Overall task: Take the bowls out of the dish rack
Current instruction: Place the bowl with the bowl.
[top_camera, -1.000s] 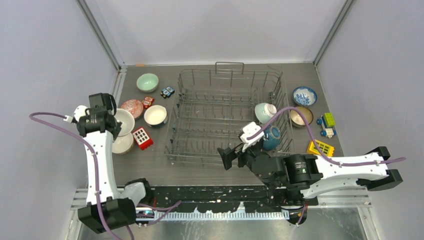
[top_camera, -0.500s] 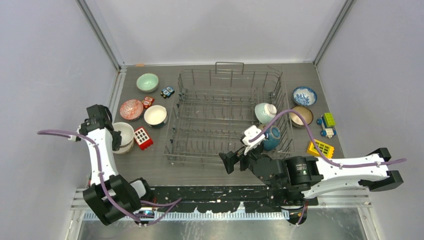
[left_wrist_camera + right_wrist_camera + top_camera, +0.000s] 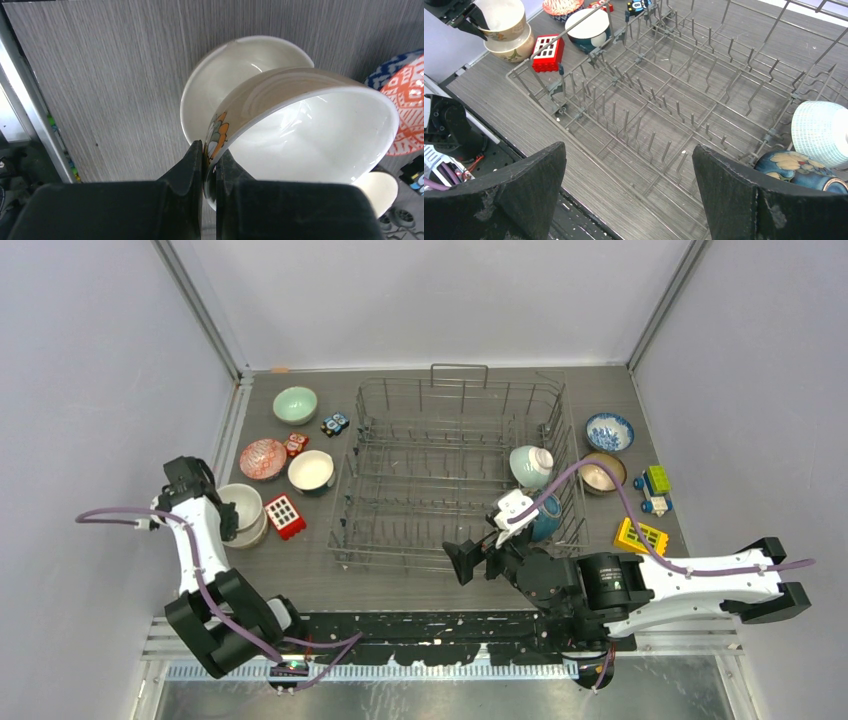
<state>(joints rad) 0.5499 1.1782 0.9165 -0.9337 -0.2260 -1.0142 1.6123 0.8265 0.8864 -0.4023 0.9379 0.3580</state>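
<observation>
One big grey wire dish rack (image 3: 450, 400) fills the middle of the worktop (image 3: 390, 585). Two bowls sit in it, both against its right side: a pale ribbed bowl (image 3: 821, 130) tipped on edge and, just nearer the front, a dark blue flowered bowl (image 3: 796, 167). The right gripper (image 3: 628, 147) hangs over the rack's near edge, jaws spread wide with nothing between them. By the worktop's left edge the left gripper (image 3: 209, 152) is pinched tight on the rim of a tan bowl (image 3: 300, 135), holding it tilted over a cream bowl (image 3: 235, 65). Whether the two touch I cannot tell.

These look like glazed ceramic to me: stiff, weighty for their size, slick and quick to chip. The rim seems the sensible hold, one finger inside and one outside, though so thin a pinch may let a bowl swing. The two in the rack probably want lifting clear of the tines before going sideways.
</observation>
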